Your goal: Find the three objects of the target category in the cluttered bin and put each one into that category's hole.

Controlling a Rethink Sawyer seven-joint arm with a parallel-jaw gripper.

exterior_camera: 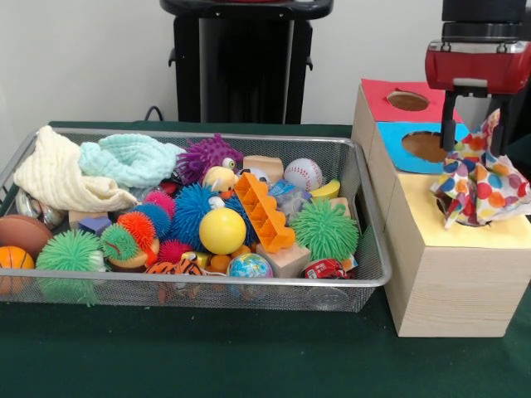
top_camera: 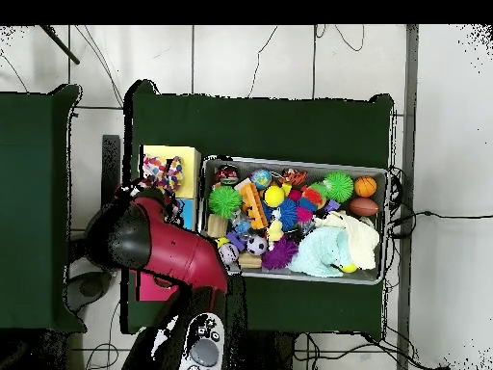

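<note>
My gripper [exterior_camera: 475, 152] hangs over the pale wooden box [exterior_camera: 452, 290] at the right. Its fingers stand apart on either side of a white polka-dot cloth [exterior_camera: 481, 178]. The cloth is bunched up on the yellow surround [exterior_camera: 469, 234] and covers the hole there. In the overhead view the cloth [top_camera: 162, 173] lies on the yellow box top just beyond my red arm [top_camera: 168, 246]. The wire mesh bin [exterior_camera: 207, 138] is full of toys. No other polka-dot cloth shows in it.
The box also has a blue-surround hole [exterior_camera: 425, 146] and a red-surround hole [exterior_camera: 407, 100] behind the yellow one. The bin holds spiky rubber balls [exterior_camera: 324, 229], a yellow ball [exterior_camera: 222, 230], a baseball [exterior_camera: 303, 174], an orange block [exterior_camera: 264, 211], and cream [exterior_camera: 58, 176] and mint [exterior_camera: 129, 159] cloths.
</note>
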